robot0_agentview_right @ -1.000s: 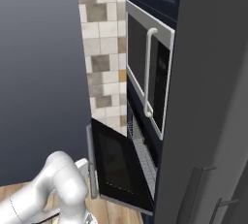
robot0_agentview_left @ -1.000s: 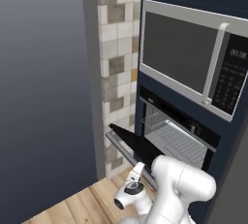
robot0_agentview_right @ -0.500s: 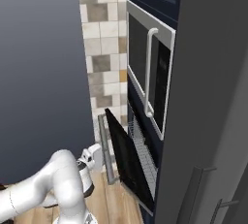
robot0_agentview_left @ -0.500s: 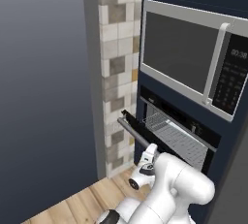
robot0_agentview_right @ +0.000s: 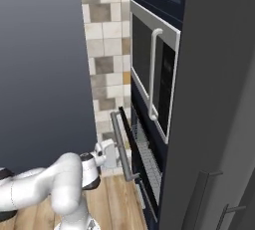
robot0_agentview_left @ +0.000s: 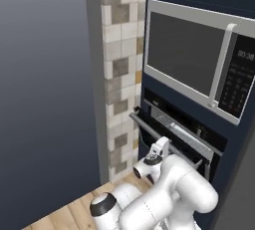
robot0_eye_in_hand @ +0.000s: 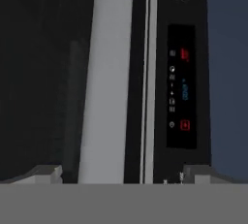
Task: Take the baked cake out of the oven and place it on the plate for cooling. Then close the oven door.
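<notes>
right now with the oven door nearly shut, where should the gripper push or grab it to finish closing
Take the silver bar handle along the oven door's top edge, coming from the front. The bar stands proud of the glass and lies between the open gripper's fingertips.

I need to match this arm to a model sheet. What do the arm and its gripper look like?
The arm is glossy white with rounded, bulbous links and dark grey joint caps. Its hand is a small white block. The gripper has two short blocky grey finger tips. No cables are visible.

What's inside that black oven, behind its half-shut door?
Through the gap above the oven door a wire rack shows inside the oven. The door hides the rest, so any cake there cannot be seen.
</notes>
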